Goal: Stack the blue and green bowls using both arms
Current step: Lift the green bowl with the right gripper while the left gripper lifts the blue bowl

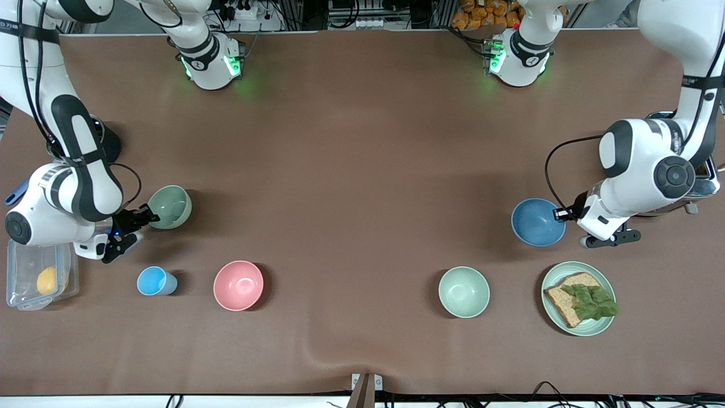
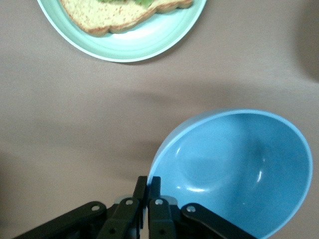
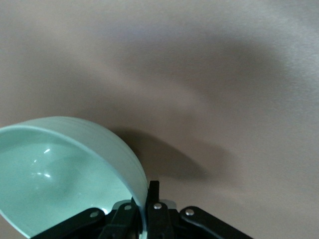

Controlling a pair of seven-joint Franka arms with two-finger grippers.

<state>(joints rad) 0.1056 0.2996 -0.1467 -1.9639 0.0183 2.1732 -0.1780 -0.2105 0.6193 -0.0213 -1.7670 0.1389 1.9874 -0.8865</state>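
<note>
The sage-green bowl [image 1: 170, 207] is toward the right arm's end of the table. My right gripper [image 1: 152, 216] is shut on its rim, one finger inside and one outside, as the right wrist view shows [image 3: 147, 191], where the bowl [image 3: 60, 169] looks tilted. The blue bowl [image 1: 535, 222] is toward the left arm's end. My left gripper [image 1: 561, 214] is shut on its rim. In the left wrist view the gripper [image 2: 148, 181] pinches the bowl's [image 2: 239, 169] edge, and the bowl tilts over its shadow on the table.
A light-blue cup [image 1: 156, 281], a pink bowl [image 1: 238, 285], a mint-green bowl [image 1: 464, 292] and a mint plate [image 1: 601, 279] with bread and lettuce stand in a row nearer the front camera. A clear box [image 1: 39, 277] sits by the right arm. A metal appliance [image 1: 709, 175] is by the left arm.
</note>
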